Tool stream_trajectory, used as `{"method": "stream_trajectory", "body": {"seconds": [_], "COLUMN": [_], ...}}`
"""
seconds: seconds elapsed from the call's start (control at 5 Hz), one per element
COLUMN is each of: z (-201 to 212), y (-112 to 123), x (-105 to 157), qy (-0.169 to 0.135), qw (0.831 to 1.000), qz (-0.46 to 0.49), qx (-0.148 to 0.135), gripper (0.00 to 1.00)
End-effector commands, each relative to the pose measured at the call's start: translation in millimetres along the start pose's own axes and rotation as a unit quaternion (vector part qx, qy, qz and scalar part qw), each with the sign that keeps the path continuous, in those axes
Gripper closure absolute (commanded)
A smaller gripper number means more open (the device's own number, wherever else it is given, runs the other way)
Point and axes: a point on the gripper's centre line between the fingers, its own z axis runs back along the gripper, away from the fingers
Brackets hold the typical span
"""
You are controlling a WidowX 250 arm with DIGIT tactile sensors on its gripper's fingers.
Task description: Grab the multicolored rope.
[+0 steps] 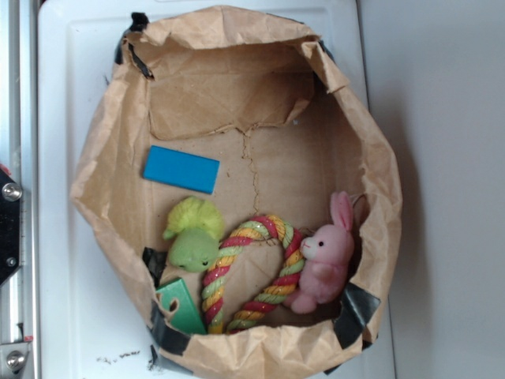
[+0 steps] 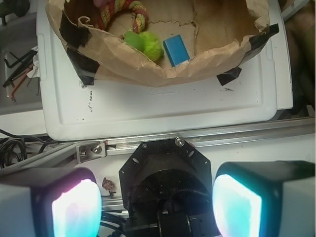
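The multicolored rope [image 1: 251, 272], twisted from red, yellow and light-green strands, lies bent in an arch on the floor of a brown paper bag [image 1: 110, 158]. In the wrist view only part of the rope [image 2: 129, 11] shows at the top edge. My gripper [image 2: 157, 205] is open, its two glowing pads wide apart with nothing between them. It hangs over the robot's black base, outside the bag and well short of the rope. The gripper does not show in the exterior view.
Inside the bag a green plush toy [image 1: 193, 234] lies left of the rope and a pink plush bunny [image 1: 325, 259] leans on its right end. A blue block [image 1: 181, 169] and a green card [image 1: 181, 305] also lie there. The bag stands on a white tray [image 2: 163, 111].
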Motion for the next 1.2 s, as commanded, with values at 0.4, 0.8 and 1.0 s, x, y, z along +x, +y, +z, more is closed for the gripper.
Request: {"method": "stream_trajectory", "body": {"seconds": [0.4, 0.8, 1.0], "z": [-34, -44, -47], "y": [-38, -40, -23], "x": [63, 83, 99], "qy": [-0.033, -0.047, -0.044], "qw": [0.999, 0.998, 0.997], "qz": [-0.008, 0.033, 0.059], "qx": [0.016, -0.003, -0.029], "gripper": [0.0, 0.0, 0.0]}}
